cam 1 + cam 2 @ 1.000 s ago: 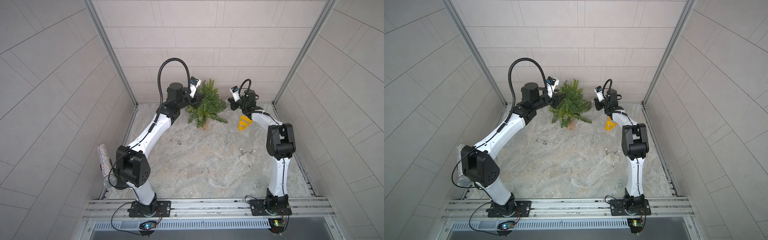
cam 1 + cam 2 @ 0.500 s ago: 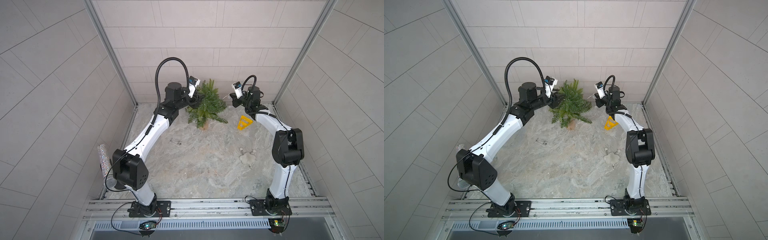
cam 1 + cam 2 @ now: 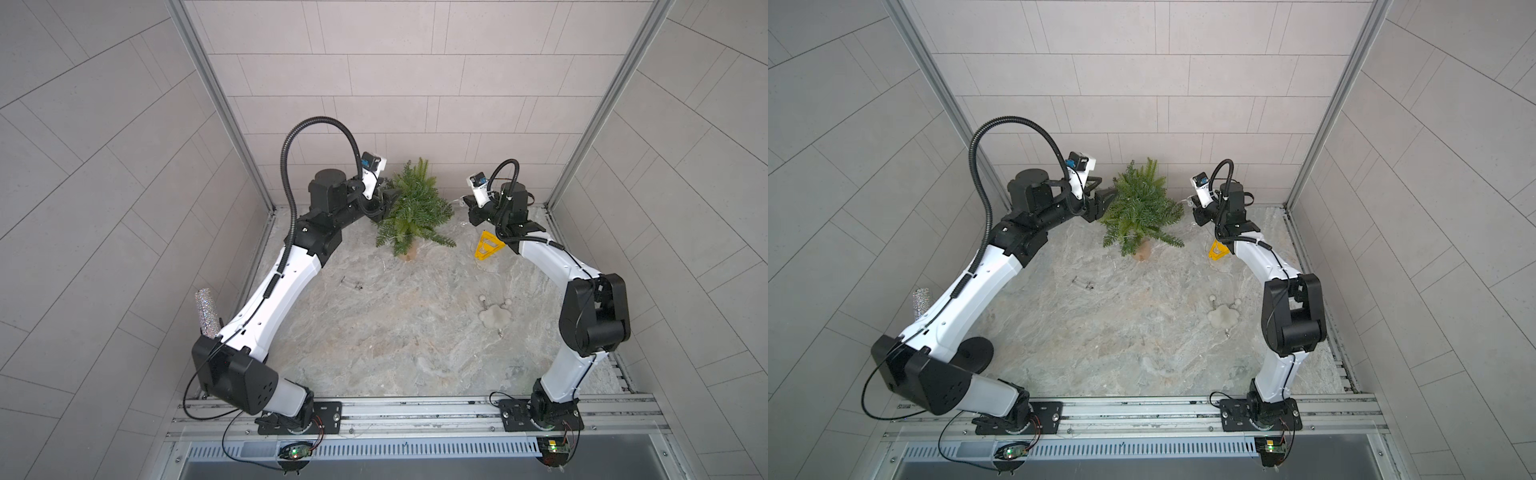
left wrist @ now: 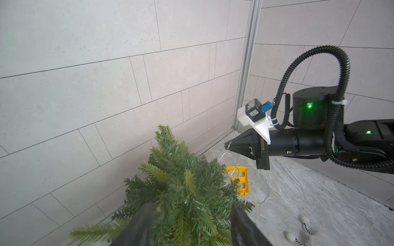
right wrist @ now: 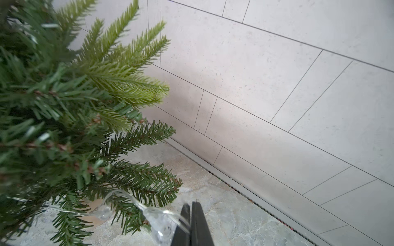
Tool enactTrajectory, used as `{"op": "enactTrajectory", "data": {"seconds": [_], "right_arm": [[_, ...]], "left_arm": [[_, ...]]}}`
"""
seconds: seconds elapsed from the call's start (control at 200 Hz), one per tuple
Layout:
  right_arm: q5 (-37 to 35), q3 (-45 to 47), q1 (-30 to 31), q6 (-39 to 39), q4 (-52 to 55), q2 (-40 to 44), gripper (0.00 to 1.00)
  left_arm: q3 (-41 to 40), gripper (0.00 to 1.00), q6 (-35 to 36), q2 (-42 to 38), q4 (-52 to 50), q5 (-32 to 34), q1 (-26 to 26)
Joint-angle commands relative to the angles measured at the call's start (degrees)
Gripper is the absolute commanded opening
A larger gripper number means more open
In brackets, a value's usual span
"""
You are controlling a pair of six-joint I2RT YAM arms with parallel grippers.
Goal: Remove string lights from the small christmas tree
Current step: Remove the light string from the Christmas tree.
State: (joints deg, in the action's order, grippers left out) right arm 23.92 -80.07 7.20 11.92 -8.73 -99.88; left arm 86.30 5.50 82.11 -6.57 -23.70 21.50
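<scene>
Since the earlier frames both elbows have sunk toward the near edge of the table [image 3: 395, 332], and the left gripper [image 4: 190, 205] has spread wider; the small christmas tree [image 3: 411, 208] has kept its place, upright on its tan base near the middle of the far edge. Left gripper: its fingers stand well apart on either side of the tree's outer branches, with needles between them and nothing clamped. Right gripper [image 4: 227, 146]: fingers pressed together, pinching the string lights [image 5: 153, 213] at the very tip; it hangs just beside the tree, on the side toward the far right corner, clear of the needles. From the pinch the thin wire sags with its clear bulbs and runs back into the tree's lower branches; a further length drops to the table. Yellow triangular frame [image 3: 486, 245]: flat on the table near the far right corner, below the right arm; white fluffy toy [image 3: 494, 320]: toward the right edge; small clear tube [image 3: 351, 284]: on the near side of the tree, well apart from it.
</scene>
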Motion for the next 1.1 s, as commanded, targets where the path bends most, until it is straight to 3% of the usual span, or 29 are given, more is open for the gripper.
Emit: {"op": "enactTrajectory", "data": {"seconds": [0.0, 0.33, 0.585, 0.831, 1.096], "right_arm": [[-1.15, 2.24, 0.61, 0.93, -0.3, 4.61, 0.0], [-2.3, 11.74, 2.22, 0.3, 0.45, 14.15, 0.0], [-4.23, 18.13, 5.08, -0.42, 0.39, 20.22, 0.0], [-2.87, 20.76, 6.44, -2.28, 0.61, 25.82, 0.0], [-3.47, 21.84, 8.78, -2.65, 4.43, 30.99, 0.0]], "left_arm": [[-4.0, 0.61, -1.19, -4.22, 0.15, 0.36, -0.19], [-18.67, 0.61, -5.48, -14.15, 2.88, -2.63, -0.14], [-27.88, 0.58, -4.33, -15.84, 8.44, -8.24, 0.2], [-31.16, 0.57, -3.97, -13.12, 17.29, -15.02, 2.38], [-29.88, 0.57, 5.03, -11.32, 17.87, -17.89, 5.35]]}}
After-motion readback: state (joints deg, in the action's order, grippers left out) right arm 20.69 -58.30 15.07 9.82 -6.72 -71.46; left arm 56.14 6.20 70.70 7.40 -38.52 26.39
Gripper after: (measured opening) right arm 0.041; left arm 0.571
